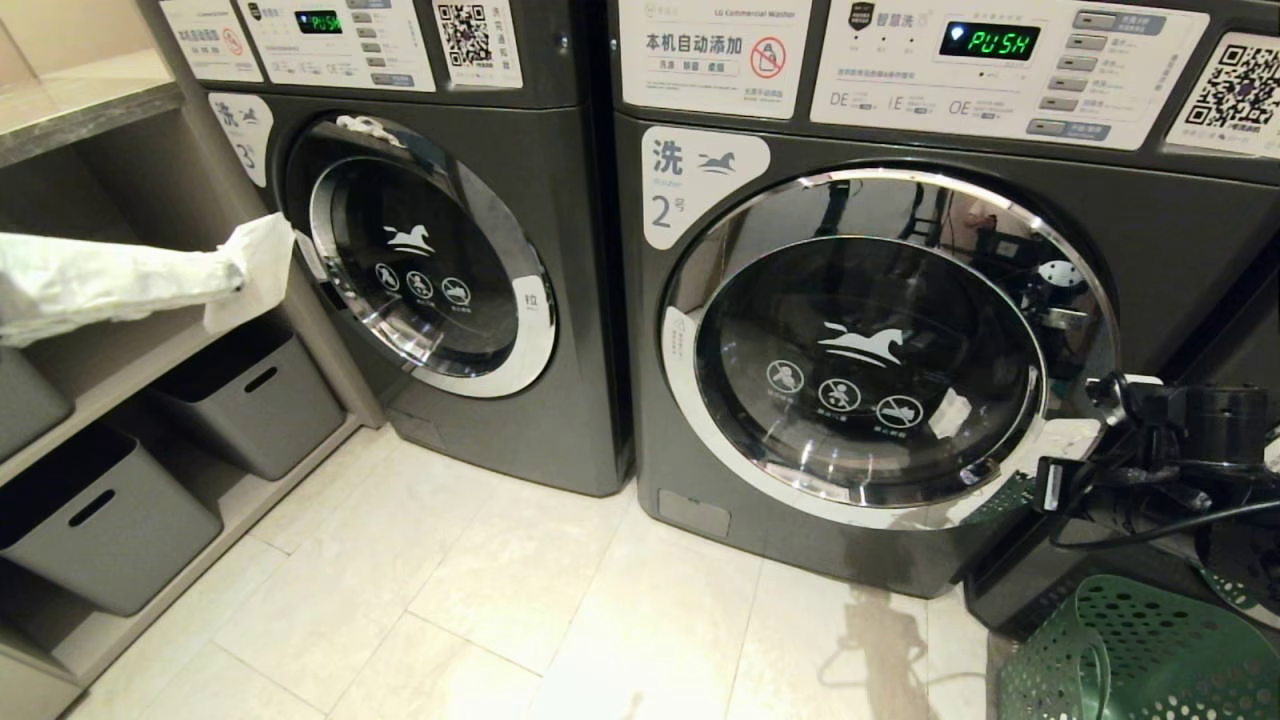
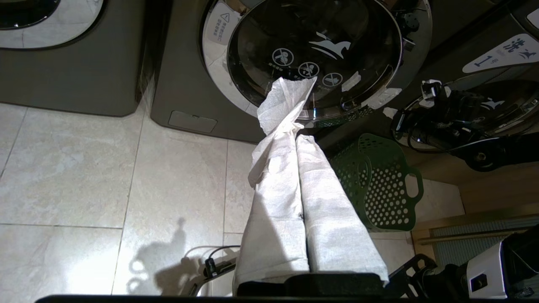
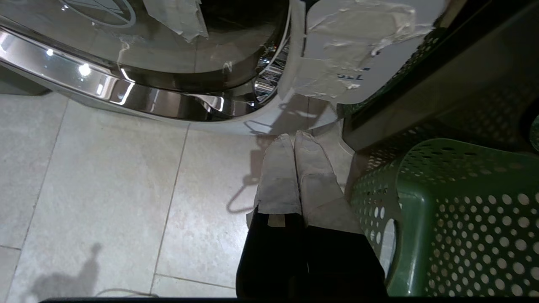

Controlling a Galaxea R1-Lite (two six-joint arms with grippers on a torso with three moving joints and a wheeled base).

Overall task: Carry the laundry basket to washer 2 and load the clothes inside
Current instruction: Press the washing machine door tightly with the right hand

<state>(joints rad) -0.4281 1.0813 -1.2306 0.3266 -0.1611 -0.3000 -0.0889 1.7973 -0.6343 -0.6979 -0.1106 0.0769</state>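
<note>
Nearest the head camera, at the lower right of the frame, stands the dark green perforated plastic laundry basket point(image 1: 1130, 650), set on the pale floor tiles point(image 1: 450, 600) just in front of the machines; its inside is not shown well enough to tell what it holds. Filling the right half of the frame is washer 2 point(image 1: 900, 330), a dark grey front-loader with a white numeral label and a round chrome-rimmed glass door point(image 1: 870, 360), which appears closed or nearly so. To its left stands a matching grey washer labelled 3 point(image 1: 440, 250), and beyond that, at the far left, open shelves hold grey storage bins point(image 1: 100, 520) whose contents are hidden.

With the basket at the machine, the step in hand seems to be opening the door. The right gripper point(image 3: 294, 141), its paper-wrapped fingers pressed together and holding nothing, sits low beside the basket, just below the door's taped edge. The left gripper point(image 1: 240, 270), likewise wrapped in white and closed on nothing, hangs at the left of the frame, well apart from washer 2.

The next move likely calls for a fingertip catching the door's right edge and swinging it wide.
</note>
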